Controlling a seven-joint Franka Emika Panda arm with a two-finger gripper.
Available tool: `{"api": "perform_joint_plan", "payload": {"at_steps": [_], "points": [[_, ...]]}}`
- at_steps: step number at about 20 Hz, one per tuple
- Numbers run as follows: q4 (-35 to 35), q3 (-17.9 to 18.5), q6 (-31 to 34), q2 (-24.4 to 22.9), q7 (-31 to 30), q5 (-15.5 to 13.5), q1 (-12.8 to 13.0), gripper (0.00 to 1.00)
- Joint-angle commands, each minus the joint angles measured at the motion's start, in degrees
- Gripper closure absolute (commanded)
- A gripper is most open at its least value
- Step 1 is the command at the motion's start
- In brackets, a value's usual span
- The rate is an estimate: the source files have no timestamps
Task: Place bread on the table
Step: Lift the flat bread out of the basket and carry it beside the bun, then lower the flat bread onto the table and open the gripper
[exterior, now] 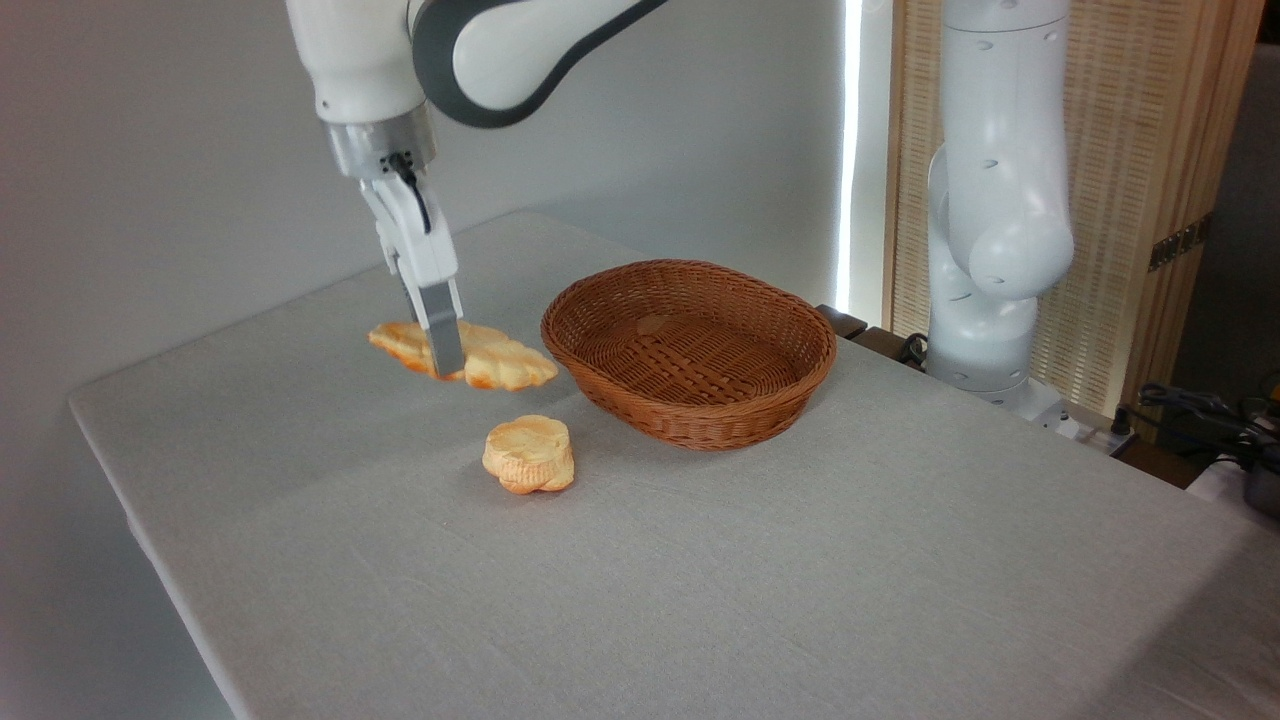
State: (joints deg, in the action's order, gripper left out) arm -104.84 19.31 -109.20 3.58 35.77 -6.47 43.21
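The long, flat golden bread [497, 362] with lobed edges hangs level over the light grey table [700, 580], just left of the wicker basket [689, 348]. A faint shadow lies under it, so it looks slightly above the cloth. My gripper [446, 360] comes straight down from above and is opening around the bread near its middle. One grey finger [444, 335] shows in front of the loaf; the other is hidden behind it.
A small round thick orange-gold bun [529, 454] lies on the cloth in front of the bread and left of the basket. The basket holds nothing. The arm's white base [990, 300] stands at the back right beside a slatted wooden panel.
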Motion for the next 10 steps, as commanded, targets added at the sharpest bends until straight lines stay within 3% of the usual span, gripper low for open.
{"api": "perform_joint_plan", "payload": {"at_steps": [1,10], "points": [[1.5,0.0,-0.8,2.9,0.2,-1.1,-0.3,0.00],[1.4,-0.1,-0.8,4.6,0.2,-1.2,-0.3,0.00]]}}
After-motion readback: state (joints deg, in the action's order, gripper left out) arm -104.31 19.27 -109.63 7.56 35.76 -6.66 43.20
